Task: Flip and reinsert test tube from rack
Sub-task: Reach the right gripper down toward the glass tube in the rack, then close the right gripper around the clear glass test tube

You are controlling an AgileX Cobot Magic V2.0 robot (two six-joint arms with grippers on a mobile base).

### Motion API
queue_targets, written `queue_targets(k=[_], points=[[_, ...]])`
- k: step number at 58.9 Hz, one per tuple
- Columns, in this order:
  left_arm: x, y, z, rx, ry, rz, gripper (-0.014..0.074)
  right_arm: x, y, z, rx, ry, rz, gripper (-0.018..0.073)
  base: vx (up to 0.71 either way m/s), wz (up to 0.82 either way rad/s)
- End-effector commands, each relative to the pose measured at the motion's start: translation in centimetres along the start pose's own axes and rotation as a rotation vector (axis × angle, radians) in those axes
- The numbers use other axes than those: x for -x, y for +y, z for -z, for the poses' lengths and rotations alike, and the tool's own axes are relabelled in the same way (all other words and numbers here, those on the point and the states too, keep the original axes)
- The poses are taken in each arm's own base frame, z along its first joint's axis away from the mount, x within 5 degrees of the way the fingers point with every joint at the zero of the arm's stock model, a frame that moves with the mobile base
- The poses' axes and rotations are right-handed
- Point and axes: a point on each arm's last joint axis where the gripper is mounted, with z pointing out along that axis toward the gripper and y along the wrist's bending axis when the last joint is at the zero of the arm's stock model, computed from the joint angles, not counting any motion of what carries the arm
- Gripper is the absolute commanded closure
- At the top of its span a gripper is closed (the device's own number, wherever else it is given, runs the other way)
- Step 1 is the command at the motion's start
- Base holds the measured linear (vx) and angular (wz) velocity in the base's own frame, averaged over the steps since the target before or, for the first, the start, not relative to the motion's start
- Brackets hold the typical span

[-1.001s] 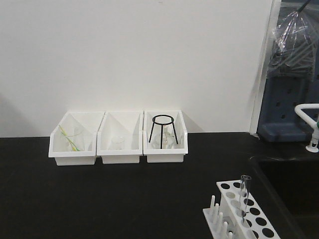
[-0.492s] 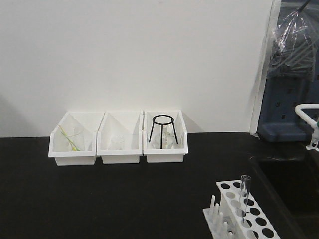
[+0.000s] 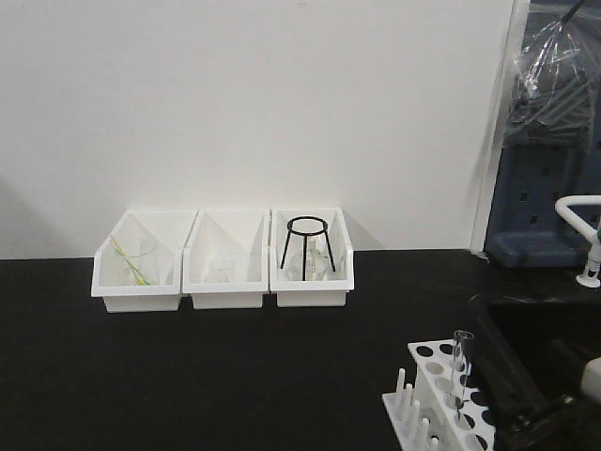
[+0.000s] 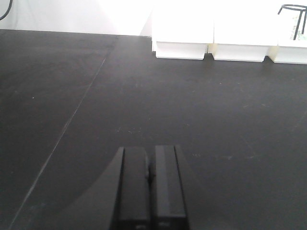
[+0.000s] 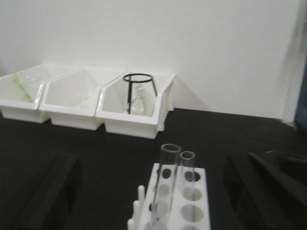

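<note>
The white rack (image 3: pixel 434 371) stands at the lower right of the black bench. A clear test tube (image 3: pixel 461 362) stands upright in it, taller than the pegs (image 3: pixel 401 385). In the right wrist view the rack (image 5: pixel 192 203) lies low in the middle, and the tube (image 5: pixel 168 177) rises from it. A second, thinner clear rim (image 5: pixel 187 155) shows beside it; I cannot tell if it is another tube. My right gripper (image 5: pixel 153 201) is open, with one dark finger (image 5: pixel 48 191) on each side of the rack, touching nothing. Its arm (image 3: pixel 521 404) shows just right of the rack. My left gripper (image 4: pixel 150 149) is shut and empty over bare bench.
Three white open-front bins (image 3: pixel 223 282) stand against the back wall. The right one holds a black wire tripod (image 3: pixel 307 240) and glassware. A dark sink basin (image 3: pixel 554 324) and a white tap (image 3: pixel 582 211) are at the far right.
My right arm has come into the front view at the lower right, next to the rack. The tube and the rack have not moved.
</note>
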Motion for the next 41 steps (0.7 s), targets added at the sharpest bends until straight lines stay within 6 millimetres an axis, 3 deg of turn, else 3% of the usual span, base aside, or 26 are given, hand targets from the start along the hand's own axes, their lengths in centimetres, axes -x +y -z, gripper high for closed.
queue_targets(k=[1, 9, 26, 41], points=[[0.8, -0.2, 0.1, -0.021, -0.096, 0.003, 0.0603, 0.6, 0.2, -1.6, 0.068, -0.174, -0.011, -0.0037, 0.00, 0.00], [0.8, -0.2, 0.1, -0.021, -0.096, 0.003, 0.0603, -1.3, -0.3, -4.1, 0.083, -0.138, -0.039, 0.0009, 0.00, 0.00], [0.8, -0.2, 0.1, -0.021, -0.096, 0.003, 0.0603, -2.8, -1.5, -8.6, 0.075, -0.069, -0.039, 0.0038, 0.00, 0.00], [0.8, -0.2, 0.1, -0.021, -0.096, 0.003, 0.0603, -3.8, -2.0, -10.5, 0.073, -0.053, -0.049, 0.0079, 0.00, 0.00]])
